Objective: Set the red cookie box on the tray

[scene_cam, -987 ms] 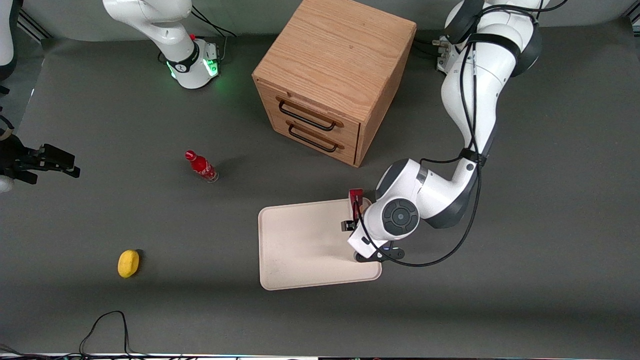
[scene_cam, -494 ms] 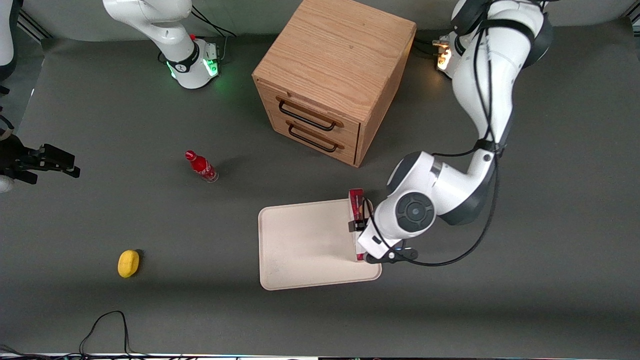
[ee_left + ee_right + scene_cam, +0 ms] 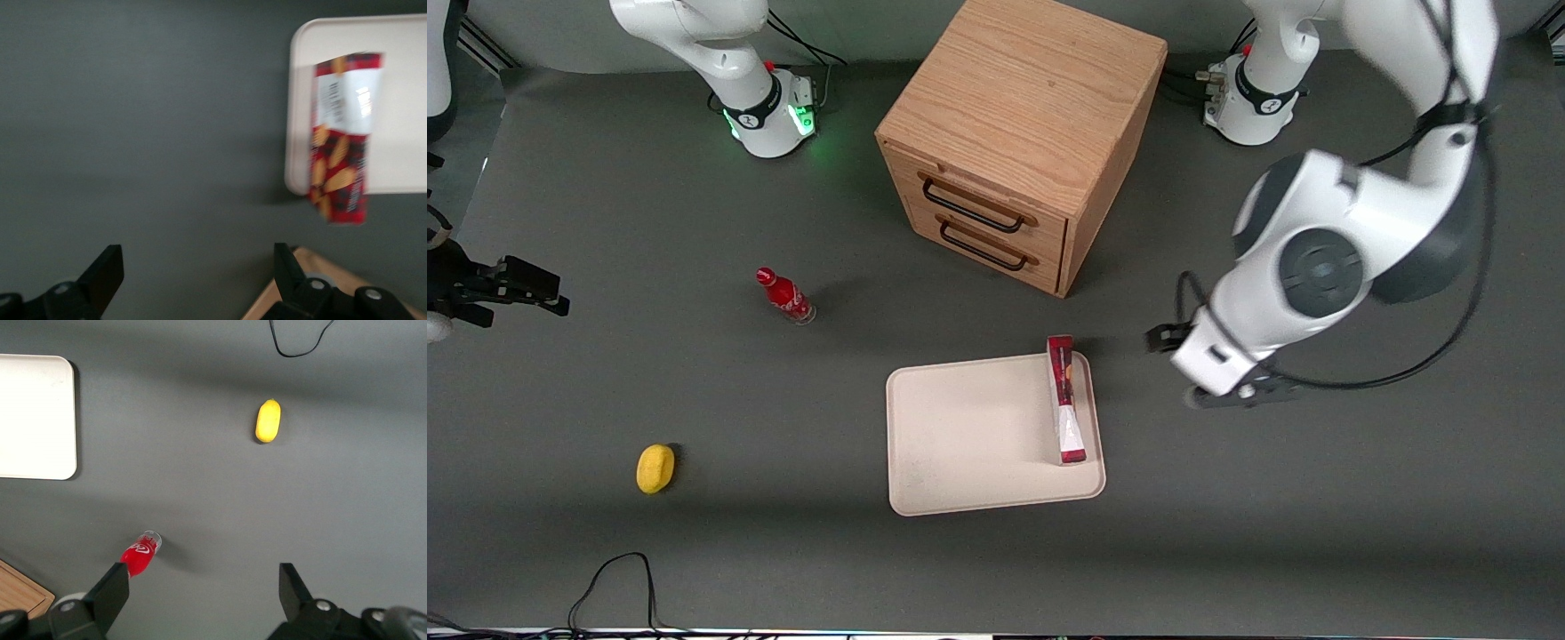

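Box: red cookie box (image 3: 1065, 400) is standing on edge on the tray (image 3: 969, 436).
Gripper: gripper (image 3: 193, 280) is hovering sideways of it, fingers apart, empty.

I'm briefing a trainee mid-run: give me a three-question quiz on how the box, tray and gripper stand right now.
1. True or false: the red cookie box stands on edge on the tray.
2. The gripper is: A) shut on the box, B) open, off the tray.
3. Which object lies nearest the front camera?

Key: 1 true. 2 B. 3 the yellow object.
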`<state>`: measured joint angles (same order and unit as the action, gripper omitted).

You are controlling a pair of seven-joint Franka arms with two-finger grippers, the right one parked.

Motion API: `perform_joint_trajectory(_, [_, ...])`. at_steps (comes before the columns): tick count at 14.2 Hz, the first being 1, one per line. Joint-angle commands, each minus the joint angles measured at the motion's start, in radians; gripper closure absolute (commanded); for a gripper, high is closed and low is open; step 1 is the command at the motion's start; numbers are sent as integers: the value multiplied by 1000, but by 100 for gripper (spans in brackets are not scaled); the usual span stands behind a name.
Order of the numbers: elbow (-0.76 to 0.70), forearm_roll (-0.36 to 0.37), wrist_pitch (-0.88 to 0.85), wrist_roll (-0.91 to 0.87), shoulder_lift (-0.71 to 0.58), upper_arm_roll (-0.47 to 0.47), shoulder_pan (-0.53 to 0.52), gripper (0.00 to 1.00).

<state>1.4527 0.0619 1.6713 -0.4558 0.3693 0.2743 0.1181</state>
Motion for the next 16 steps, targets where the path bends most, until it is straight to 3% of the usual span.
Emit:
perform_joint_trajectory(1, [231, -5, 4, 188, -223, -1, -124, 0])
perform_joint_trajectory(3, [311, -10, -5, 328, -329, -32, -198, 0])
perform_joint_trajectory(6, [334, -8, -73, 376, -414, -261, -74, 0])
perform_joint_trajectory(8, [334, -8, -90, 376, -447, -342, -28, 0])
perform_joint_trajectory(16, [249, 3, -160, 359, -411, -273, -113, 0])
